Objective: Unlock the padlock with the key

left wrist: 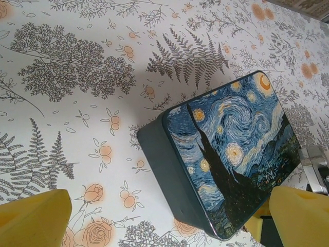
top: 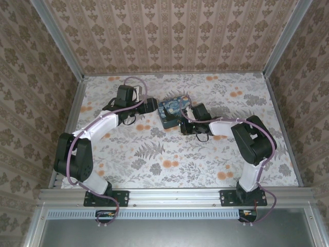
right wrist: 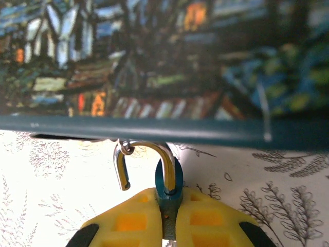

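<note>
Just past the metal rail (top: pixel 175 195), the bench (top: pixel 169 164) wears a fern-and-rose print. The left pincer (left wrist: pixel 167 218) gapes released before the Starry Night box (left wrist: pixel 231 149). The right pincer (right wrist: pixel 168 206) is clenched on the padlock (right wrist: pixel 174 180), shackle open, under the box's rim. Damask-papered walls (top: pixel 169 36) enclose everything.

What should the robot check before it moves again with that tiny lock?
1. Right gripper shut on the padlock: ok.
2. Shackle popped open: ok, its free end hangs loose of the body.
3. Shackle off the box: not ok, it is hooked through a small ring under the box's edge.
4. Left gripper steadying the box: not ok, it is wide open and not gripping the box.
5. Key in the lock: cannot tell, the yellow fingers hide the bottom of the padlock.
</note>
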Robot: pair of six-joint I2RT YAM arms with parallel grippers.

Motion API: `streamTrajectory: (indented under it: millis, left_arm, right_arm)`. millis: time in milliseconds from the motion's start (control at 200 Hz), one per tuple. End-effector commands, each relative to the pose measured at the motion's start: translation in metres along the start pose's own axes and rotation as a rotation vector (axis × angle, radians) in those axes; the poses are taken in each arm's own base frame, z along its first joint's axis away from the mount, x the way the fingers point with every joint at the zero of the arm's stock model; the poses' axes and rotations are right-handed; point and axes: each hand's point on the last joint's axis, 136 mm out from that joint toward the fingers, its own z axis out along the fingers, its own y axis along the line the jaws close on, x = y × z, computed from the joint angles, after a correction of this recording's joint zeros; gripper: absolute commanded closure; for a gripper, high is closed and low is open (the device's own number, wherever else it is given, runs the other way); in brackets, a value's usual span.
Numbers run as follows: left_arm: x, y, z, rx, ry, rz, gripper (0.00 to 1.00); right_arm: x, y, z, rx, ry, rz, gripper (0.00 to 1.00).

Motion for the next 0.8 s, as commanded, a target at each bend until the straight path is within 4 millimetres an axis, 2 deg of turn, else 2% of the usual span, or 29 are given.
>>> streamTrajectory:
  millis: [0,135,295,350,400,425,505,645,795]
  left_arm:
    - [-0.005,-0.009,-0.002,0.031,-0.014,0.001,0.0]
    - [-0.002,-0.017,0.0,0.017,0.001,0.043,0.0]
    - [0.002,-0.019,0.006,-0.012,0.02,0.073,0.0]
    - [0.001,-0.019,0.008,-0.013,0.02,0.07,0.0]
    - [0.001,-0.018,0.009,-0.014,0.022,0.071,0.0]
    - [0.007,-0.03,0.011,0.005,0.033,0.09,0.0]
    - [0.007,-0.032,0.014,0.008,0.037,0.093,0.0]
    - [0.007,-0.035,0.016,0.012,0.042,0.098,0.0]
    - [0.007,-0.038,0.018,0.016,0.046,0.103,0.0]
  right_arm:
    - [0.009,-0.015,-0.005,0.045,0.01,0.037,0.97]
    - [0.009,-0.016,-0.006,-0.008,-0.006,0.098,0.95]
    - [0.01,-0.021,-0.008,-0.045,-0.024,0.151,0.64]
    - [0.01,-0.021,-0.009,-0.051,-0.029,0.156,0.57]
    - [0.011,-0.023,-0.009,-0.053,-0.033,0.162,0.56]
    - [0.011,-0.023,-0.01,-0.056,-0.033,0.164,0.55]
    - [0.01,-0.023,-0.013,-0.066,-0.044,0.172,0.51]
    - [0.007,-0.023,-0.022,-0.085,-0.077,0.189,0.38]
    - [0.005,-0.023,-0.033,-0.1,-0.115,0.203,0.35]
